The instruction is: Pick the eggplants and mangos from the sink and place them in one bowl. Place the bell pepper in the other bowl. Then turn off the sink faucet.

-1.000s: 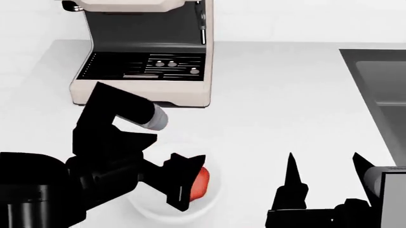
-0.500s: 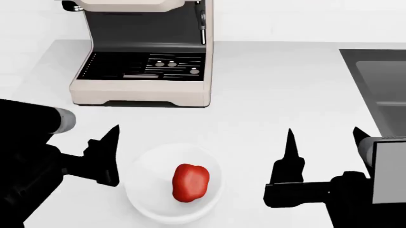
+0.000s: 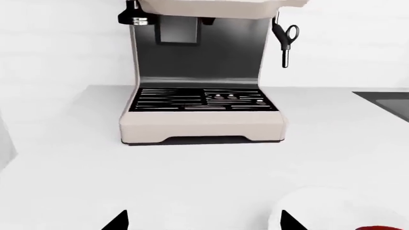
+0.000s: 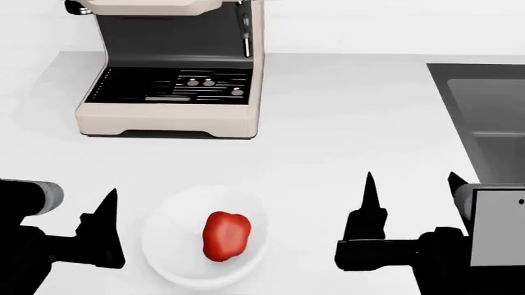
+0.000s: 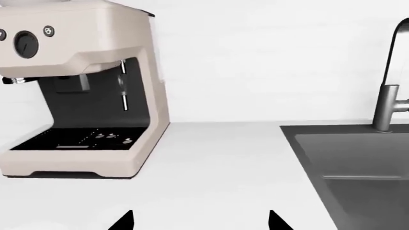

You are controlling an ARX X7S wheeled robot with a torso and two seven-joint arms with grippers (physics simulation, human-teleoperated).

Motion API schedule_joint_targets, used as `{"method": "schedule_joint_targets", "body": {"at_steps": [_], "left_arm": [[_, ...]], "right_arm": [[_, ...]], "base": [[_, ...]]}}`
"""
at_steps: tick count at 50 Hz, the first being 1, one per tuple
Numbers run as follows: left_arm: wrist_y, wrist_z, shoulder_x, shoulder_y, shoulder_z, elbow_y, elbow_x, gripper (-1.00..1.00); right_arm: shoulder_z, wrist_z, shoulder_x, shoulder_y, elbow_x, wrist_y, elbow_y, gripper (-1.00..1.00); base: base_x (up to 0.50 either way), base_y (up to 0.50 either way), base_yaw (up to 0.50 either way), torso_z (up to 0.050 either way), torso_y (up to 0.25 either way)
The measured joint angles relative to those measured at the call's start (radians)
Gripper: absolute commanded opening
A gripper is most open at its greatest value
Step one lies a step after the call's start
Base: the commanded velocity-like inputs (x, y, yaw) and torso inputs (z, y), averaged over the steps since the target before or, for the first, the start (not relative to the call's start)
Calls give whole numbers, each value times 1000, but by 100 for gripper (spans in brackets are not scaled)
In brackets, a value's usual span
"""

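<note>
the left black pincer (image 4: pixel 105 212) is hanging released and empty just above the white counter (image 4: pixel 328 129), its fingers spread apart, one dark fingertip (image 4: pixel 109 201) pointing up just beside the rim of the glossy white round bowl (image 4: pixel 168 216). the small bright red lumpy bell pepper (image 4: pixel 225 235) is lying inside that bowl, touching nothing but the bowl. in the left wrist view only a sliver of the pepper (image 3: pixel 378 228) and the pale bowl edge (image 3: pixel 319 201) are showing. the right black pincer (image 4: pixel 410 187) is also sitting released and empty, near the bowl's other side, low over bare counter. further out, a cream and dark grey espresso machine (image 4: pixel 168 67) is standing at the back of the counter. the deep dark grey rectangular sink (image 4: pixel 484 117) is lying at the counter's right end, with the tall brushed-steel faucet (image 5: pixel 390 86) rising behind it.
</note>
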Motion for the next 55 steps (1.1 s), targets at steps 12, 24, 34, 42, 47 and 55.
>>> {"method": "schedule_joint_targets", "body": {"at_steps": [12,24,34,42,47,55], "left_arm": [[21,-8,-6,34,-2,17,7,100],[21,-18,-9,35,-4,37,2,100],[20,-21,-12,33,-7,43,-2,100],[22,-12,-7,30,-5,33,6,100],[23,-10,-5,29,-6,30,7,100],[29,-4,0,33,-4,20,13,100]], "right_arm": [[-10,-10,-7,-16,-17,-14,10,100],[-2,-8,-4,-33,-17,-24,4,100],[4,-5,0,-37,-12,-27,-1,100],[6,-6,3,-38,-9,-28,-1,100],[4,-10,2,-37,-11,-31,2,100],[0,-18,-2,-36,-17,-39,8,100]], "base": [[2,-500,0,0,0],[2,-500,0,0,0],[2,-500,0,0,0],[2,-500,0,0,0],[2,-500,0,0,0],[2,-500,0,0,0]]}}
